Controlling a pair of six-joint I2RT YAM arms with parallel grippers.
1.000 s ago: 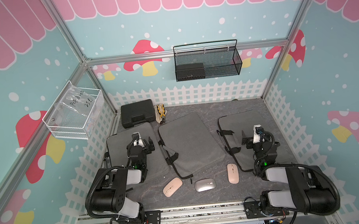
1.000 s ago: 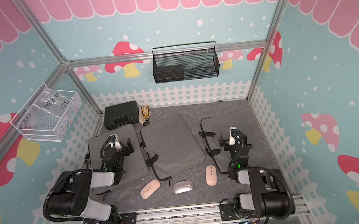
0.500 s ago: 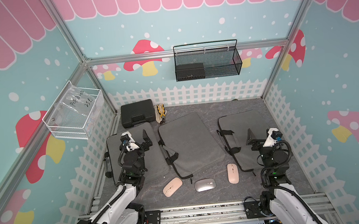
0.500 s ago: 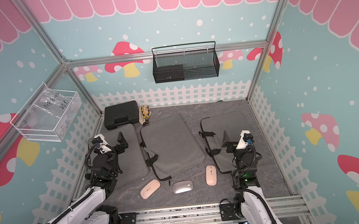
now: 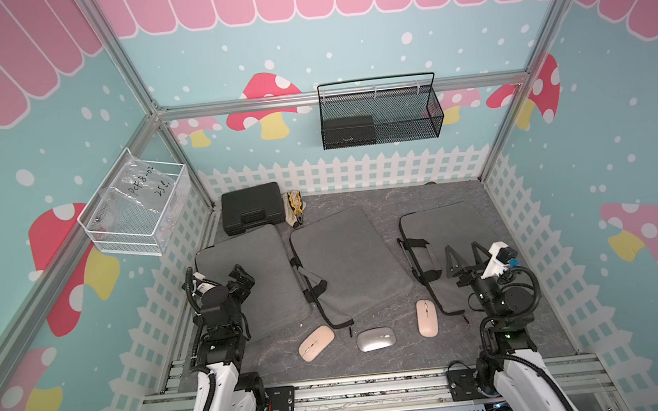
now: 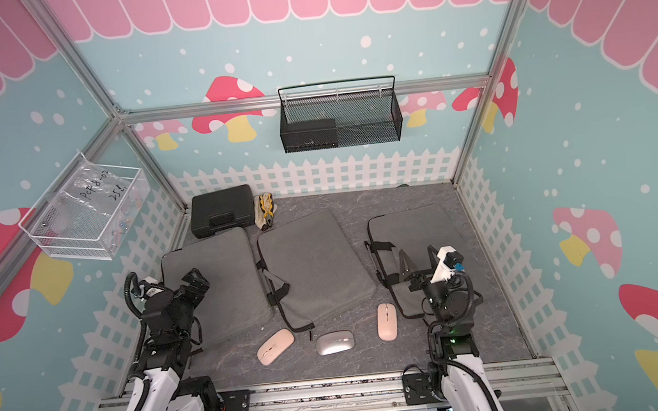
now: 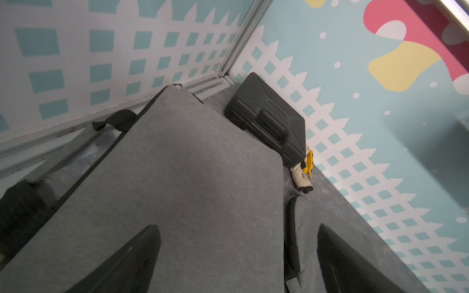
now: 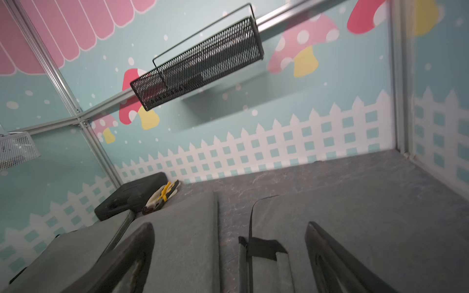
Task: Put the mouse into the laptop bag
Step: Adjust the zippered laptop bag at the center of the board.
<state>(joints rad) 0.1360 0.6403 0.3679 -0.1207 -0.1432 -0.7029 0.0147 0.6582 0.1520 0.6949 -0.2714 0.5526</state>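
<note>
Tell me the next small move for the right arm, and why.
Probably lower the right gripper toward the pink mouse beside the right-hand laptop bag: its jaws are open and empty, and that mouse lies nearest it, outside the bag.

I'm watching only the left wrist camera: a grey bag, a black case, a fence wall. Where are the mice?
Observer: Three lie on the tabletop near the robot's base: left pink mouse, silver mouse, right pink mouse.
Operator: Does a claw hold one?
Observer: No. The right claw is open and empty, over the right bag.
Operator: Which mouse is nearest that bag?
Observer: The right pink mouse, lying just beside it.
</note>
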